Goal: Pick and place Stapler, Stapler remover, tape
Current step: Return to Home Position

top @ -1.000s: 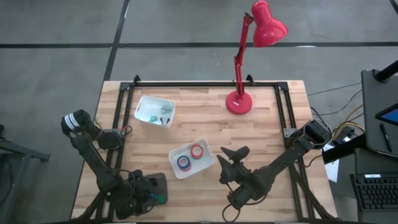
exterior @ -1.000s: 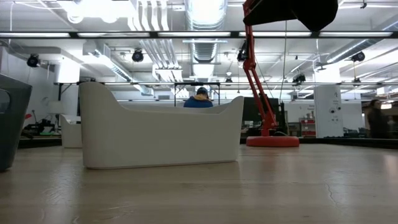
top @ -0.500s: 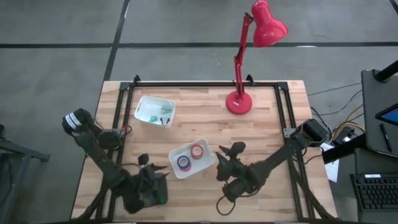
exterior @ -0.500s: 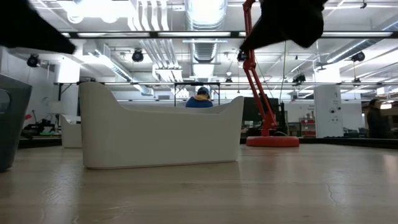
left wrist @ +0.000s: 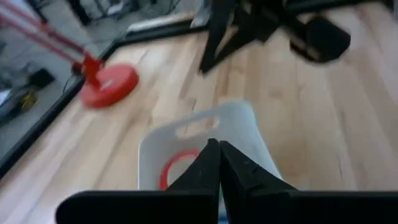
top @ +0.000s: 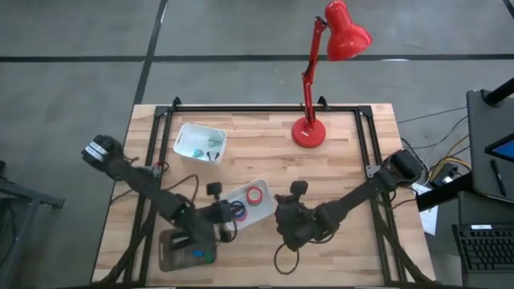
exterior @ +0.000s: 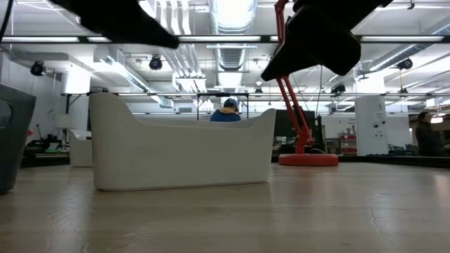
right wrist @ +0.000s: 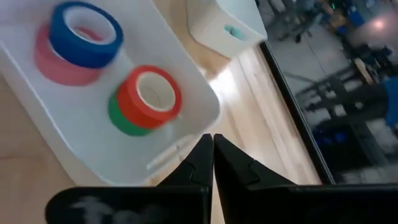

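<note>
A white tray (top: 266, 189) at mid-table holds the tape: a blue roll (right wrist: 85, 32) stacked on a pink one, and a red roll (right wrist: 151, 95) stacked on a green one. My left gripper (top: 233, 211) hovers shut over the tray's near-left end, the red roll (left wrist: 176, 168) just ahead of its fingers. My right gripper (top: 279, 207) hangs shut beside the tray's right end (right wrist: 186, 134), holding nothing. I cannot make out the stapler or the stapler remover.
A second white tray (top: 200, 143) with small greenish items sits far left. A dark bin (top: 186, 250) with blue and green items stands near the front-left edge. A red desk lamp (top: 308, 131) stands at the back. Bare wood lies right of the trays.
My left gripper has swung from the dark bin toward the table's right and far side, rising and rolling, and is now over the central white tray, its fingers shut. My right gripper has sunk a little toward the tray and has shut too.
</note>
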`<action>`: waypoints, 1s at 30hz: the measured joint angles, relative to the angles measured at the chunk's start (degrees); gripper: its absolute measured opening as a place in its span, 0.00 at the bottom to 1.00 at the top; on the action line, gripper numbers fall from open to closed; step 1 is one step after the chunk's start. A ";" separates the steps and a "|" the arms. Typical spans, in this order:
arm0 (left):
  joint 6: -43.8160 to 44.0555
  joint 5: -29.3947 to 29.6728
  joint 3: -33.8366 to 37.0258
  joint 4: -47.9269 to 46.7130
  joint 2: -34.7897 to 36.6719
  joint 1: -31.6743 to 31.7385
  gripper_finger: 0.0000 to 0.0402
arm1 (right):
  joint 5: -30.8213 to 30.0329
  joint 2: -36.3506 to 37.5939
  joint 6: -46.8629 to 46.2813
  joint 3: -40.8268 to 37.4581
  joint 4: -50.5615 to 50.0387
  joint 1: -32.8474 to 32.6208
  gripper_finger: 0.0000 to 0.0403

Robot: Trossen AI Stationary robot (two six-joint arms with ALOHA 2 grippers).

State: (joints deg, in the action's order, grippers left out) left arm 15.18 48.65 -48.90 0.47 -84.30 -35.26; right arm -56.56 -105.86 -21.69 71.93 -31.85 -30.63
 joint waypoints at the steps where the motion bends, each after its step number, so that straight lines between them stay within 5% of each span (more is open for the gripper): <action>1: -2.82 -1.50 0.39 2.54 0.42 1.05 0.01 | 0.17 0.46 2.20 -0.96 2.71 0.05 0.02; 6: -11.95 -3.50 2.92 8.61 3.96 5.26 0.01 | 1.78 5.44 6.38 -6.57 11.27 1.16 0.02; 10: -12.41 -10.53 6.37 10.53 8.72 8.39 0.01 | 6.93 12.82 7.30 -13.42 18.02 2.86 0.02; 15: -14.86 -20.63 16.49 23.23 14.58 10.93 0.01 | 17.01 22.57 13.67 -24.92 34.71 4.95 0.02; 17: -14.99 -22.80 21.28 29.43 17.41 11.84 0.01 | 16.00 26.40 16.11 -28.59 40.61 5.70 0.02; 21: -13.92 -23.81 29.43 37.54 24.08 13.15 0.02 | 8.07 33.97 10.56 -33.36 42.75 6.01 0.02; 26: -13.38 -30.36 34.73 40.04 32.14 14.86 0.01 | 21.80 41.37 13.73 -37.79 43.11 7.35 0.02; 30: -13.27 -33.85 37.10 39.65 37.85 15.87 0.02 | 23.65 46.49 16.73 -40.24 43.16 7.90 0.02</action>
State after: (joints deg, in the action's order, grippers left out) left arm 1.91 14.79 -11.80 40.11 -46.45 -19.39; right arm -32.91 -59.37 -4.96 31.68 11.31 -22.73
